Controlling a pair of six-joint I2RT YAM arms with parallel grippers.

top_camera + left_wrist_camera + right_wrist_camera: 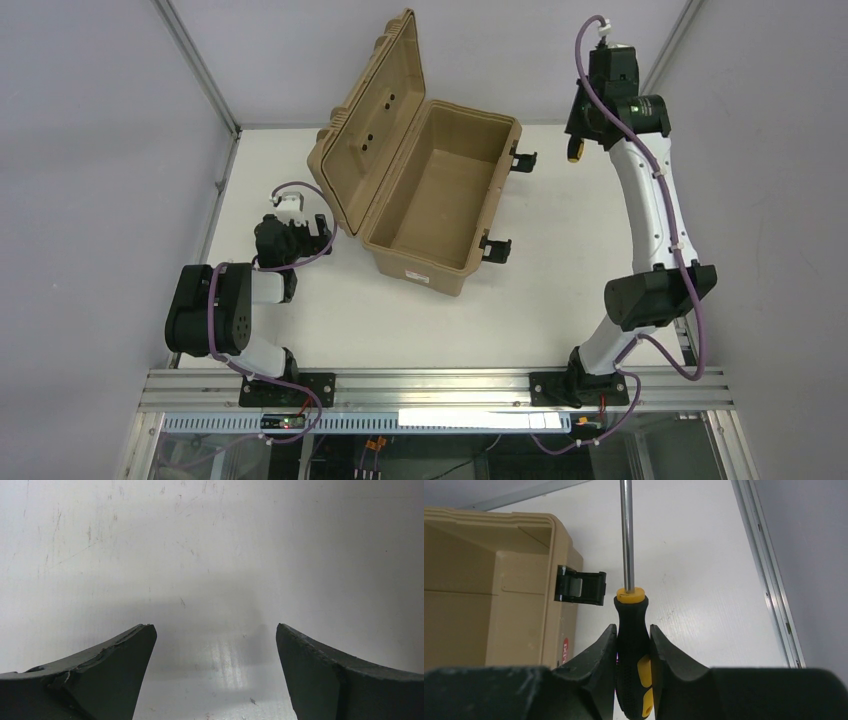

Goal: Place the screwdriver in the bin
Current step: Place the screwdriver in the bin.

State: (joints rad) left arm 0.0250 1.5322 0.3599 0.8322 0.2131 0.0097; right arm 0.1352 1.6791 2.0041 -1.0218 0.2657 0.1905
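**Right wrist:** The screwdriver (632, 622) is pinched at its black-and-yellow handle by the right claw (633, 632), with the shaft pointing straight ahead of the claw, seemingly so that it can be carried tip-first. The tip is cut off by the frame's top edge. The bin (519, 580) is seen to the claw's left on the desk (704, 580), with a black latch (580, 586) folded outward.

**Top external:** The bin's lid (375, 120) is thrown back and the cavity exposed to receive the tool. The right claw is held beyond the latched side, not yet over the opening. Only a yellow speck of handle can be made out.

**Left wrist:** The left claw (215, 632) is spread over bare desk with nothing between its fingers, apparently parked aside. No bin is shown.
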